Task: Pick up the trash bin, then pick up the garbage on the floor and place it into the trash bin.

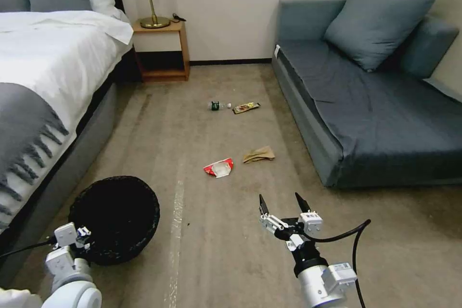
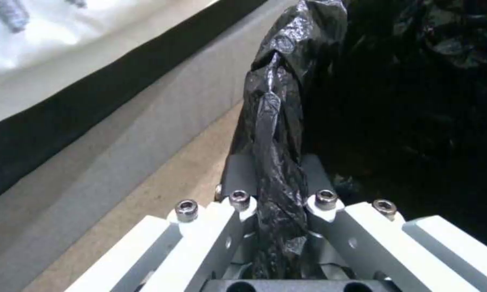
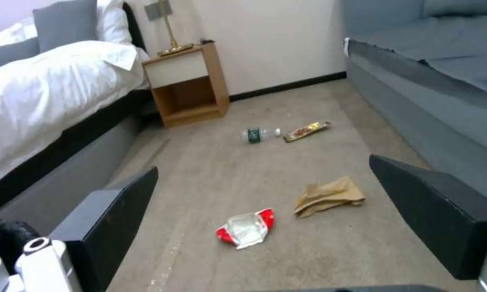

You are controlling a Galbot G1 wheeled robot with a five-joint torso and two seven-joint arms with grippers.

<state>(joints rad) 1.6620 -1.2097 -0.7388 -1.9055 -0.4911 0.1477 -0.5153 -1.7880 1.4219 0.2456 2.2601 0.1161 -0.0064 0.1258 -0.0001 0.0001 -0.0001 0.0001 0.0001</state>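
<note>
Bin is gripped at its bagged rim by the left gripper, jaws closed on the liner, so it can be carried along. Right gripper is held wide open, empty, aimed at the floor litter: packet, paper bag, bottle, wrapper.

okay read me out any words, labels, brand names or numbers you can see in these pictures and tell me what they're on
No text can be read.
Bottle: green label, print too small.
Snack wrapper: printing blurred.
Red-and-white packet: crumpled, no legible words.
Paper bag: plain tan.
Trash bin, held at its rim by the left gripper: no markings.
Right gripper, open: no markings.
</note>
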